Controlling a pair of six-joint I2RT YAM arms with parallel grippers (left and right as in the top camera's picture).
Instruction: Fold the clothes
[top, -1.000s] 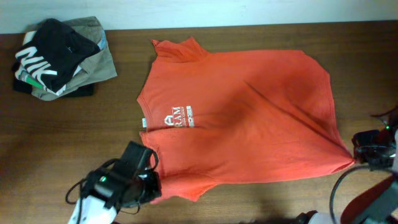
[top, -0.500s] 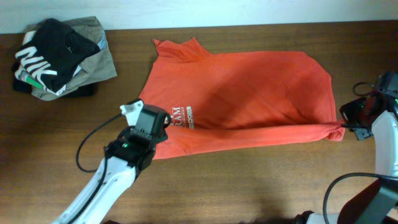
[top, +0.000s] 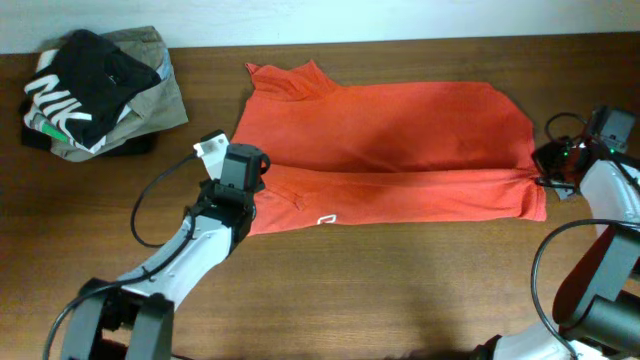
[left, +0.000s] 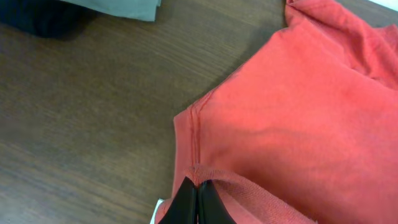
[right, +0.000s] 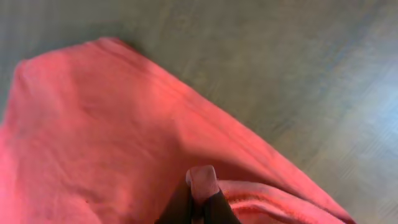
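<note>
The red-orange T-shirt (top: 390, 140) lies across the middle of the table, its near half turned up over the far half, a folded band along the front. A small white print (top: 326, 219) shows on the band. My left gripper (top: 243, 182) is shut on the shirt's left edge; the left wrist view shows its black fingers (left: 198, 198) pinching the hem of the shirt (left: 298, 124). My right gripper (top: 548, 172) is shut on the shirt's right edge; the right wrist view shows its fingers (right: 200, 202) pinching the fabric (right: 93, 137).
A pile of clothes sits at the far left: a black garment with white letters (top: 85, 80) on a khaki-olive garment (top: 165, 100). Bare wooden table (top: 400, 290) runs along the front. The table's far edge (top: 400, 40) meets a white wall.
Both grippers have carried the shirt's near edge away from the front and over the shirt. The chest lettering is now covered and the shirt is a narrower band.
</note>
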